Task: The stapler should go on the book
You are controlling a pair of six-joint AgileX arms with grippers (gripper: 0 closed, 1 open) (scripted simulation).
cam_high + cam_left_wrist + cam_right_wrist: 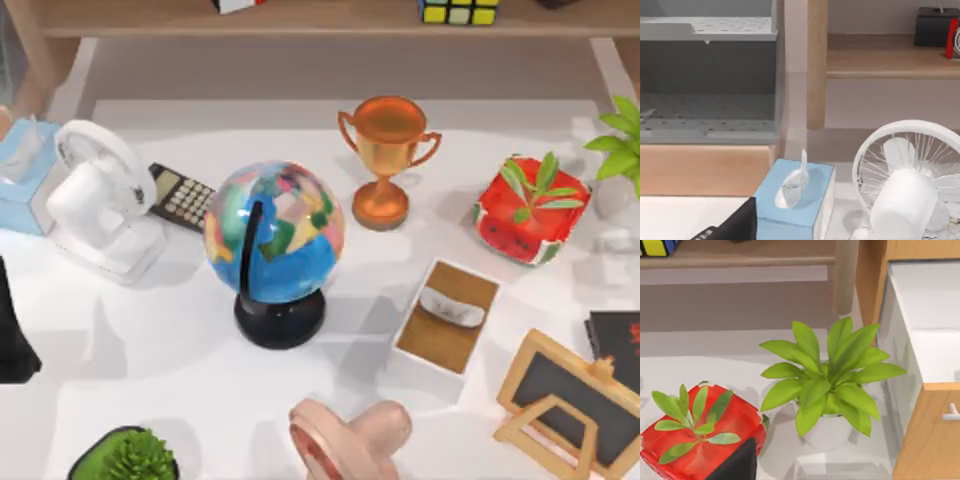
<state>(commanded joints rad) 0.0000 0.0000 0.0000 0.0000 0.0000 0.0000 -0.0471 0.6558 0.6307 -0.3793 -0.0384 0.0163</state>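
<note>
Left pincer (pixel 734 227), at the worktop's (pixel 150 385) left edge near the tissue box (pixel 795 197): opening cannot be told. Stapler: place cannot be told (judged stiff, dense, smooth-shelled; take it across the body's sides, mid-length). Book (pixel 616 345): flat at the far right edge, just beside the easel (pixel 565 400); red markings unreadable. Right pincer (pixel 736 464), by the red pot (pixel 705 440): opening cannot be told.

1. At the desk's (pixel 180 340) far left you see a blue tissue box (pixel 22 175), a white fan (pixel 95 195) and a calculator (pixel 180 197).
2. You have a globe (pixel 275 235) near the middle, with a copper trophy (pixel 385 155) beyond it.
3. To your right sit a red planter (pixel 528 212), a brown tissue box (pixel 447 315) and a chalkboard easel (pixel 570 400).
</note>
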